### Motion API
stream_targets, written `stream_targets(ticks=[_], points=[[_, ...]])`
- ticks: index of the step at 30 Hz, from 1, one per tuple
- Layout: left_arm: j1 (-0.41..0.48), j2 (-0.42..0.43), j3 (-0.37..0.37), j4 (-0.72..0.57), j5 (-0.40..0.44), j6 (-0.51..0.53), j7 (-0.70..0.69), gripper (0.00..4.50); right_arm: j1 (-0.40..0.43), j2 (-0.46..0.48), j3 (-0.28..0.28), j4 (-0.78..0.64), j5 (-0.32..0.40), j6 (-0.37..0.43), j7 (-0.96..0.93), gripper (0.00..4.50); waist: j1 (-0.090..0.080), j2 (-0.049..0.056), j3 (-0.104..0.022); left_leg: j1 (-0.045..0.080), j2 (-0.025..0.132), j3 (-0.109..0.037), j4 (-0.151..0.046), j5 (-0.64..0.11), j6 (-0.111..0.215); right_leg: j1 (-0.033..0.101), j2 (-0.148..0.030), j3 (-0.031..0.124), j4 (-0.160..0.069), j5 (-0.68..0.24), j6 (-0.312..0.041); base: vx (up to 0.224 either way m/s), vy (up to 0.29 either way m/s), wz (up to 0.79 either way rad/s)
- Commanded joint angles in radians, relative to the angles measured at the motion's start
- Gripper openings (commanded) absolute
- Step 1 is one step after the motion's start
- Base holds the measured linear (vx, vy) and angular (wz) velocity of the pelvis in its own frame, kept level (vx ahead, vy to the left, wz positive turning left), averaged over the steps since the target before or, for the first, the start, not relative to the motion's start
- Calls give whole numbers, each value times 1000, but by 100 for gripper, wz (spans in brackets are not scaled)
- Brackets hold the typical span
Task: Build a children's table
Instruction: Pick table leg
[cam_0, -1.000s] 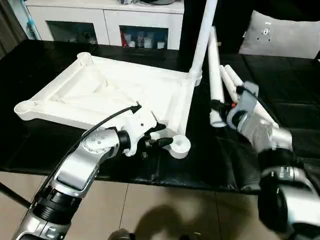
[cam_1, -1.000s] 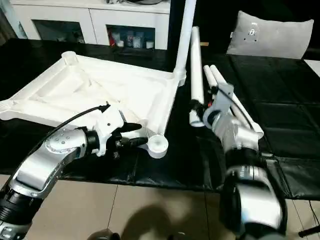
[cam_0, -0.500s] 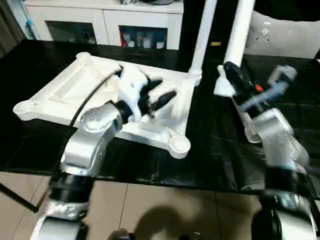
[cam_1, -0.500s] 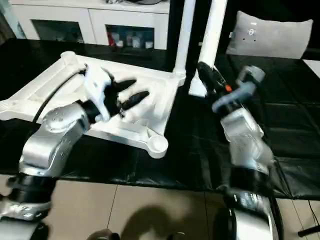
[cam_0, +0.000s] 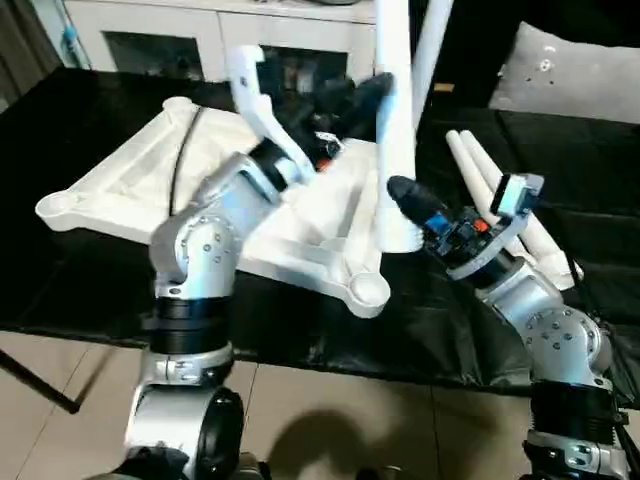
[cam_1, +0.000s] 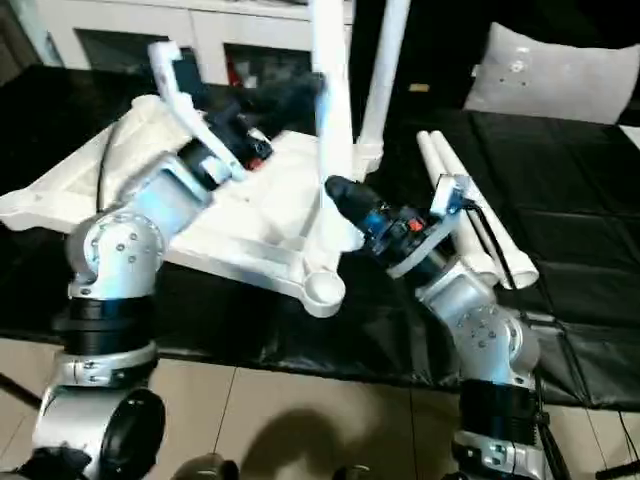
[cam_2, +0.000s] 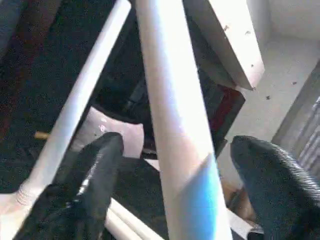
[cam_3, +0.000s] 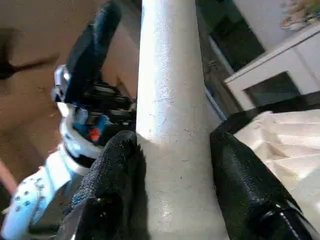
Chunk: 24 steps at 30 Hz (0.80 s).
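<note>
White leg (cam_3: 172, 125) stands clamped in right jaws, between spread left jaws.

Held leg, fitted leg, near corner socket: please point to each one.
Held leg (cam_0: 393, 120), left eye view, mid shaft.
Fitted leg (cam_0: 432, 40), left eye view, upper shaft.
Near corner socket (cam_0: 367, 291), left eye view, round rim.

One table top (cam_0: 150, 185) — four legs: one socketed (cam_0: 432, 40), one held (cam_0: 393, 120), two lying (cam_0: 497, 190).

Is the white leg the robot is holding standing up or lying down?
Standing up. The right gripper clamps the leg near its wide lower end, and it rises straight out of the picture above the upside-down tabletop.
</note>
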Motion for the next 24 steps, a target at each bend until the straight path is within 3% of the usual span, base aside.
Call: stream_targets(ticks=[1, 8, 11, 15, 16, 17, 21, 22, 24], points=[[-25, -10, -4, -3, -25, 40, 16, 419, 12, -11, 12, -47, 29, 17, 15, 186, 5, -9, -77, 11, 30, -5, -62, -117, 56, 60, -72, 38, -80, -248, -154, 0, 0, 0], [-26, -12, -17, -3, -41, 55, 32, 449, 26, -25, 50, -66, -4, 17, 25, 186, 4, -14, -73, 9, 30, -6, -66, -136, 40, 61, -74, 36, -87, -297, -132, 0, 0, 0], [-19, -9, -33, -6, -11, 37, 35, 449, 22, -30, 99, -61, -96, -58, -3, 186, 2, -10, -72, 9, 32, -8, -68, -144, 26, 59, -74, 36, -89, -314, -115, 0, 0, 0], [-10, 7, -116, 26, 158, -100, 80, 412, -13, -2, 152, -16, -262, -222, -96, 186, -3, -8, -72, 9, 31, -10, -71, -153, 16, 58, -74, 36, -91, -317, -88, 0, 0, 0], [-8, 4, -151, 46, 223, -165, 111, 405, -23, 3, 187, 6, -347, -312, -128, 186, -2, -8, -72, 10, 34, -12, -72, -156, 13, 57, -76, 36, -91, -321, -84, 0, 0, 0], [-8, 4, -151, 46, 223, -165, 111, 405, -23, 3, 187, 6, -347, -312, -128, 186, -6, -9, -72, 8, 33, -11, -71, -159, 5, 56, -75, 36, -91, -322, -72, 0, 0, 0], [0, -29, -178, 69, 292, -249, 186, 369, -33, 9, 260, 40, -492, -456, -193, 186, -5, -1, -76, 10, 35, -11, -68, -144, 12, 58, -74, 38, -81, -227, -113, 0, 0, 0], [11, -35, -219, 78, 357, -311, 225, 362, -30, 25, 290, 42, -538, -513, -209, 186, -6, -3, -77, 10, 36, -11, -68, -142, 16, 59, -73, 37, -80, -202, -122, 0, 0, 0], [15, -30, -243, 83, 395, -344, 232, 340, -28, 35, 294, 44, -550, -534, -218, 186, -8, -2, -76, 8, 35, -11, -69, -146, 26, 61, -73, 38, -78, -187, -126, 0, 0, 0]])
